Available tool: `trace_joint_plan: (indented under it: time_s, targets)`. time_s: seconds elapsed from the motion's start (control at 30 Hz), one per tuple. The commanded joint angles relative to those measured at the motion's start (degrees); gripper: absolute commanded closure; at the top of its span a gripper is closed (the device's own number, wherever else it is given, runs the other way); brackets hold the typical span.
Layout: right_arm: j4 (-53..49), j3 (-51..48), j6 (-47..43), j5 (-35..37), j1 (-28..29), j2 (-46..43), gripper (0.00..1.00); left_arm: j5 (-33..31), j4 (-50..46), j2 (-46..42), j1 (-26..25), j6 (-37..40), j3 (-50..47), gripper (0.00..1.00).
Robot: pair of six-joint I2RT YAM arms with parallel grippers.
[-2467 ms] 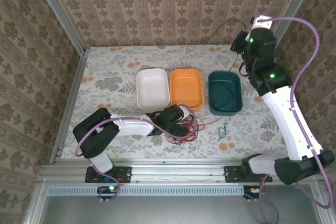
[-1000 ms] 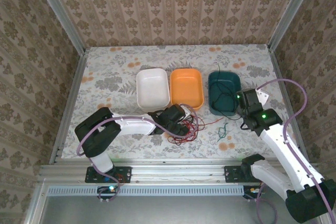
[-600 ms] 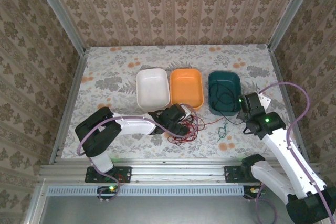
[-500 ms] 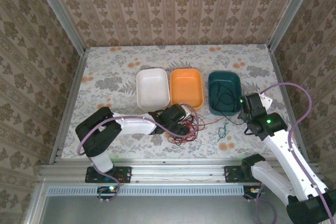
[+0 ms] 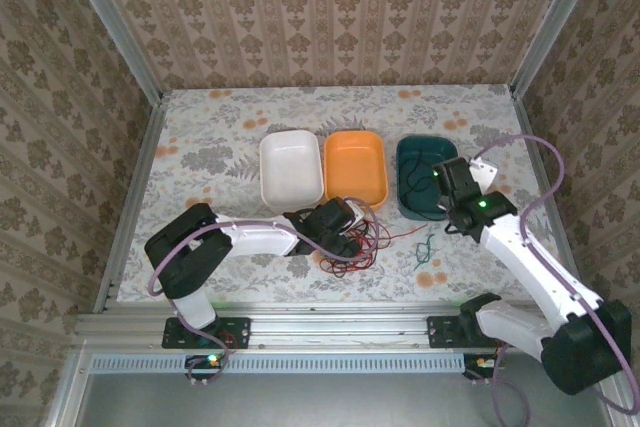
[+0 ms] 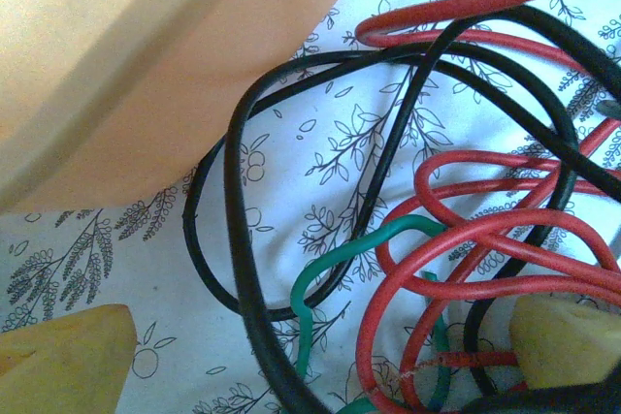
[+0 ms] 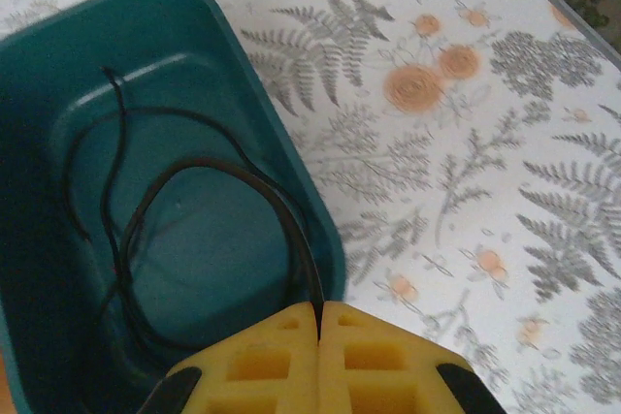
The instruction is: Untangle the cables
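left claw (image 6: 310,356), nearest the bases, is spread: its yellow pads (image 6: 58,361) sit at the lower corners of the wrist view, with the tangle (image 5: 362,239) lying between them on the table (image 5: 200,147). within the tangle, a red cable (image 6: 456,239), a green cable (image 6: 349,254) and a black cable (image 6: 238,201) cross over and under one another, just beside the orange bin (image 5: 355,167). a short green piece (image 5: 427,245) lies apart from the knot, to its right. farther out, right claw (image 7: 318,332) is pressed together, pinching a black strand (image 7: 146,210) whose loops lie inside the teal bin (image 5: 415,152). no cable is visible in the white bin (image 5: 290,169) or the orange bin. judged progress: one strand is placed in a bin, pending release; the red, green and black cables in the knot are left to separate, so the task appears under halfway.
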Motion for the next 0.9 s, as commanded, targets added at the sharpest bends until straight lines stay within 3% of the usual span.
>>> trace_joint_plan:
  time_s: [0.0,0.23,0.5,0.67,0.73,0.87]
  targets:
    - [6.6,3.3,3.0,9.2,1.4,4.1,1.0,-1.1,-5.8,2.8,-0.8,1.6,0.0,0.0]
    - [10.5,6.0,3.2,15.9,1.8,12.6,1.0,-1.5,-6.0,2.6,-0.8,1.5,-0.2,0.0]
    - [9.2,8.8,4.6,6.1,1.7,26.0,1.0,-2.1,-5.9,1.8,-0.8,1.4,-1.1,0.0]
    - [9.9,8.4,6.1,0.6,1.4,29.7,0.99,-3.1,-5.3,0.8,-0.8,0.9,-2.3,0.0]
    - [9.5,9.2,5.5,-0.5,1.3,30.4,0.93,-3.4,-5.0,0.4,-0.8,1.0,-2.7,0.0]
    - [8.8,10.6,3.9,-0.3,1.2,29.2,0.63,-3.9,-4.5,-0.4,-0.8,0.9,-3.3,0.0]
